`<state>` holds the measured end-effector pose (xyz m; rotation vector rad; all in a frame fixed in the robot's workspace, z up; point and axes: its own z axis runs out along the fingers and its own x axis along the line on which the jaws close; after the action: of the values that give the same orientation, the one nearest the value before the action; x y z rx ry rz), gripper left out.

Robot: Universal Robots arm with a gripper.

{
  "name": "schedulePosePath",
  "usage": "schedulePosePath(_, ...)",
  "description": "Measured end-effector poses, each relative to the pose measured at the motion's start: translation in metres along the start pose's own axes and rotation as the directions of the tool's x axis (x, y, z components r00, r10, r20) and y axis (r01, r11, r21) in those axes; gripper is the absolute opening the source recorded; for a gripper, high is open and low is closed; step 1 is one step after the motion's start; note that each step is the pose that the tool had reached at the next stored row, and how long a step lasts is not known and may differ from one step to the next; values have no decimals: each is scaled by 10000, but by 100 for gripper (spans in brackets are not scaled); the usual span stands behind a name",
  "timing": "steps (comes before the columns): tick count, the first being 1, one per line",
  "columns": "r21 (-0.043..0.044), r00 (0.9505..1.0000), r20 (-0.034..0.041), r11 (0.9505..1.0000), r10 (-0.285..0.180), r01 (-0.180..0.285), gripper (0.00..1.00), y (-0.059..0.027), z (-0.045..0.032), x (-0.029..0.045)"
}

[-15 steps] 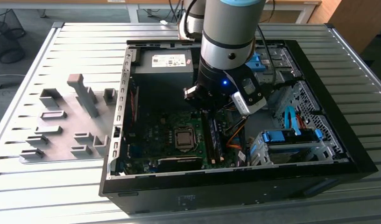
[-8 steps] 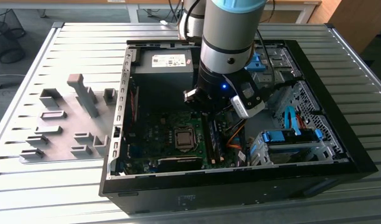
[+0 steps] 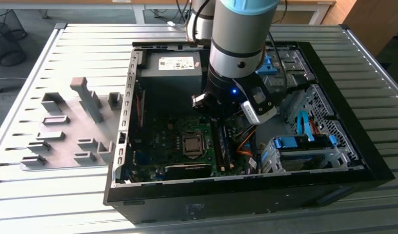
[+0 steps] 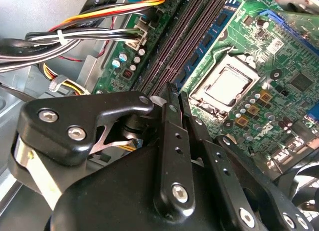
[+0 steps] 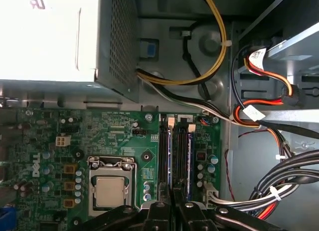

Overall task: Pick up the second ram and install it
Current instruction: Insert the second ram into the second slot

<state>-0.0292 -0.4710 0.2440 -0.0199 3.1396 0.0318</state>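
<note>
- Black gripper (image 5: 173, 193) fingers (image 4: 172, 136) are seen closest in both wrist views, drawn together with only a thin dark gap between them; nothing is seen clamped in that gap.
- Their tips are held just over the near end of the memory slots on the green motherboard (image 5: 99, 131).
- Two blue sticks are seen standing upright in neighbouring slots in the first wrist view. The second ram (image 5: 170, 156) is taken to be the one directly ahead of the fingertips, with the other stick (image 5: 189, 156) just beside it; which was fitted later cannot be told for certain.
- The processor socket (image 5: 110, 188) is found near the slots, on the side away from the cables.
- A bundle of black, white, red and orange cables (image 5: 279, 191) is seen on the other side of the slots.
- The power supply (image 3: 176, 63) is mounted at the far end of the open computer case (image 3: 355, 170).
- In the exterior view, the arm (image 3: 237, 44) is lowered into the case, which lies on a ribbed metal table (image 3: 69, 48), with grey fixture blocks (image 3: 69, 131) toward the exterior view's left.
</note>
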Motion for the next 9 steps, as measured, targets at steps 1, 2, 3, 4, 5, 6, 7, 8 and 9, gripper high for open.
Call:
schedulePosePath(1, -1, 10000, 0, 10000, 8, -8, 14, -4, 9, 0)
schedulePosePath(2, 0, 10000, 0, 10000, 32, -32, 14, -12, 20, 0)
schedulePosePath(3, -2, 10000, 2, 10000, 69, -69, 14, -17, 31, 0)
schedulePosePath(4, -3, 9999, 3, 9999, 116, -116, 14, -24, 44, 0)
schedulePosePath(5, -2, 9998, 4, 9998, 173, -173, 14, -29, 52, 1)
schedulePosePath(6, 1, 9998, 4, 9998, 210, -210, 14, -31, 55, 1)
schedulePosePath(7, 26, 9998, 5, 9997, 223, -223, 14, -31, 57, 0)
schedulePosePath(8, 58, 9997, 5, 9997, 238, -238, 14, -32, 63, 0)
schedulePosePath(9, 79, 9996, 6, 9996, 274, -274, 14, -32, 71, 0)
